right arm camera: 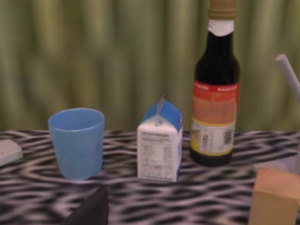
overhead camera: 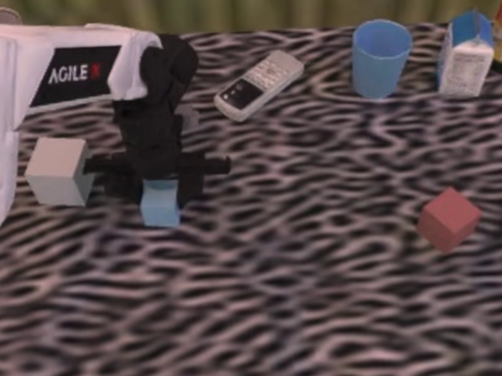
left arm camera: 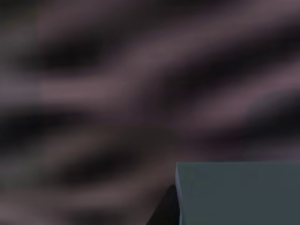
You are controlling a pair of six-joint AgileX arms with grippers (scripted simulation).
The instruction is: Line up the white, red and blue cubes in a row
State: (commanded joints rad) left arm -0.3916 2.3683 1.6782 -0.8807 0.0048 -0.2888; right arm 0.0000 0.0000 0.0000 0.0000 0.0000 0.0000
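The light blue cube (overhead camera: 160, 204) sits low at the table's left, with my left gripper (overhead camera: 160, 185) coming down from above and shut on it. In the left wrist view the cube (left arm camera: 236, 193) fills the corner, and one dark finger (left arm camera: 165, 211) presses its edge close above the cloth. The white cube (overhead camera: 59, 170) stands just left of the blue one, with a small gap between them. The red cube (overhead camera: 448, 218) lies far off at the right, turned at an angle. My right gripper is out of the top view; one finger (right arm camera: 93, 209) shows, set wide, with nothing by it.
A grey remote (overhead camera: 258, 84) lies to the right of the left arm. A light blue cup (overhead camera: 380, 57), a blue-and-white carton (overhead camera: 465, 55) and a dark bottle (right arm camera: 216, 89) stand along the back right. A tan block (right arm camera: 274, 197) is near the right wrist.
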